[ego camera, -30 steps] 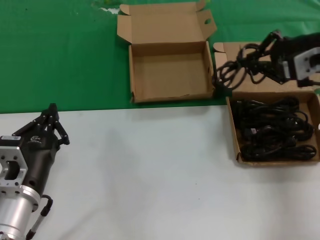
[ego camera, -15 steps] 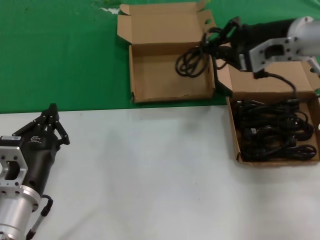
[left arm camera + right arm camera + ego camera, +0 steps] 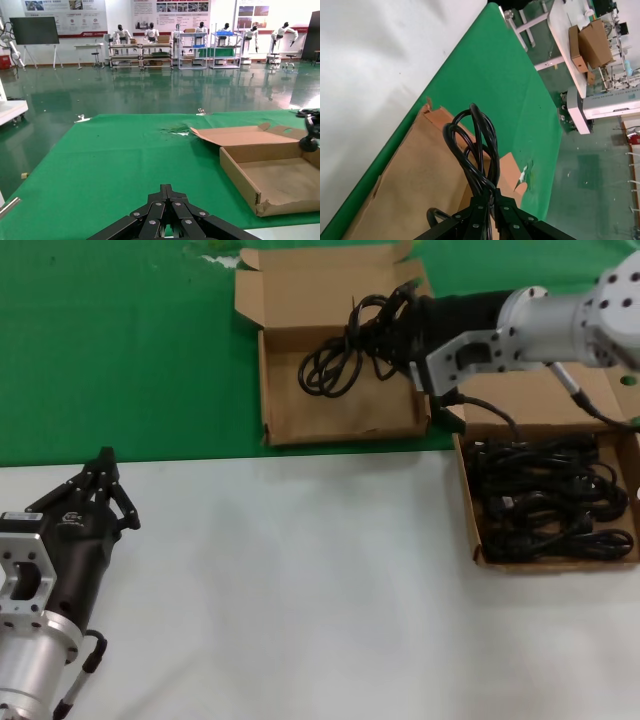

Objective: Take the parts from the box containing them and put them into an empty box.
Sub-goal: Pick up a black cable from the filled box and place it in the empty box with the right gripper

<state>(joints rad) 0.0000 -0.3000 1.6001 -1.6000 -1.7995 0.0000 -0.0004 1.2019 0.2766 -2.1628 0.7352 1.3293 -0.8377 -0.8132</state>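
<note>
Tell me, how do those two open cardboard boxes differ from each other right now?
The box on the green cloth has a bare floor, with one cord bundle dangling above it from the right gripper; the box on the right is full of black cords. The first lies wholly on green; the second mostly on the white surface. Both are shallow brown cardboard with lids folded back. The left gripper waits at the near left.

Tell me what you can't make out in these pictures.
- Head view: how many black coiled power cords lie in the broad-lidded brown cardboard box; they overlap in one tangle.
- Head view: that box's far side; the right gripper and its arm cover it.
- Left wrist view: the narrow-lidded cardboard box runs off the edge.
</note>
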